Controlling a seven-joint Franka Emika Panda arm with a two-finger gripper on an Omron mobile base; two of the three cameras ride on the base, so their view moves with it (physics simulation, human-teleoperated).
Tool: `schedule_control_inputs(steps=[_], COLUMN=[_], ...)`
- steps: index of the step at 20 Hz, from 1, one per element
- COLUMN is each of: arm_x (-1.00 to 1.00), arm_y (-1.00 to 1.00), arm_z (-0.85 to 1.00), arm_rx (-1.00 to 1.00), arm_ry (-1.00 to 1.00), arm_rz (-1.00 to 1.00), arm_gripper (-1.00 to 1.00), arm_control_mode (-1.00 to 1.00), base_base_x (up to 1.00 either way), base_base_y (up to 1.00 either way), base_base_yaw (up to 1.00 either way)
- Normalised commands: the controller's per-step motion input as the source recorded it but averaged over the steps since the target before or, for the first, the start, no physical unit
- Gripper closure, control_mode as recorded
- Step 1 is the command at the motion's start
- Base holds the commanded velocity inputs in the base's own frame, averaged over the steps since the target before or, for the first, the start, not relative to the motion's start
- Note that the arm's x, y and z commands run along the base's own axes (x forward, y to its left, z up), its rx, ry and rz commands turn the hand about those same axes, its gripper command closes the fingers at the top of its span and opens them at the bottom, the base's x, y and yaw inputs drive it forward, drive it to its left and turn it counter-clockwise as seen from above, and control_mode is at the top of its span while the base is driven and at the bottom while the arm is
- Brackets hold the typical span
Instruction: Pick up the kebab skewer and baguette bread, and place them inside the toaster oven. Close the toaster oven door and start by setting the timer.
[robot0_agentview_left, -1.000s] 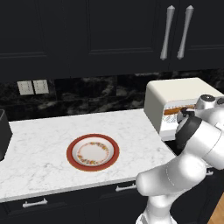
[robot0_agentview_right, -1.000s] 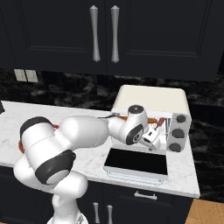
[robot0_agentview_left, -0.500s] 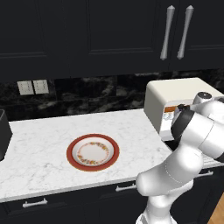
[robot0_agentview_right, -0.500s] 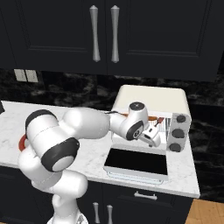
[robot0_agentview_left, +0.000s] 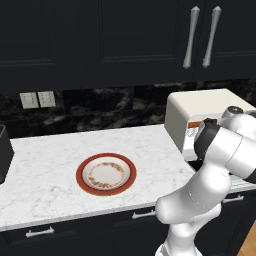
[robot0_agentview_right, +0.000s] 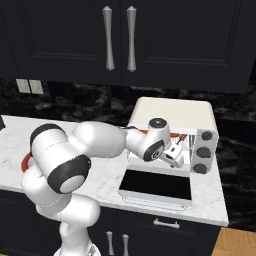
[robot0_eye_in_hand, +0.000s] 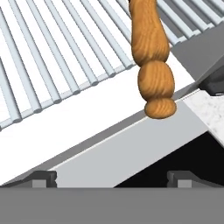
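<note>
With the orange-brown baguette loaf (robot0_eye_in_hand: 151, 48) lying on the cream toaster oven's (robot0_agentview_right: 172, 112) wire rack, the empty, spread-fingered gripper (robot0_eye_in_hand: 111, 177) should back straight out, clear of the lowered dark glass door (robot0_agentview_right: 156, 184).

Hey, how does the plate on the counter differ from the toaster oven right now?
The plate is flat, round and red-rimmed with a patterned pale centre; the toaster oven is a cream box with dark knobs. The plate has nothing on it, while the toaster oven holds the baguette bread on its wire rack. The plate lies mid-counter; the toaster oven stands at the right end, its door folded down open. Both rest on the white marble counter.
</note>
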Motion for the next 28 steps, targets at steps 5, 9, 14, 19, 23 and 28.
schedule_control_inputs(steps=[5, 9, 14, 19, 23, 28], arm_x=[0.11, -0.33, -0.84, -1.0, -1.0, -0.95], arm_y=[0.06, 0.0, 0.0, 0.01, 0.21, 0.29], arm_z=[0.0, 0.17, 0.55, 0.33, -0.21, -0.62], arm_rx=[0.02, 0.03, 0.02, 0.0, 0.0, 0.0], arm_ry=[-0.05, -0.01, 0.0, 0.0, 0.0, 0.0], arm_rz=[0.0, 0.0, 0.05, 0.12, 0.15, 0.16], arm_gripper=[-1.0, -1.0, -1.0, -1.0, -1.0, -1.0], arm_control_mode=[-1.0, -1.0, -1.0, -1.0, -1.0, -1.0], base_base_x=[0.0, 0.0, 0.0, 0.0, 0.0, 0.0], base_base_y=[0.0, 0.0, 0.0, 0.0, 0.0, 0.0], base_base_yaw=[0.0, 0.0, 0.0, 0.0, 0.0, 0.0])
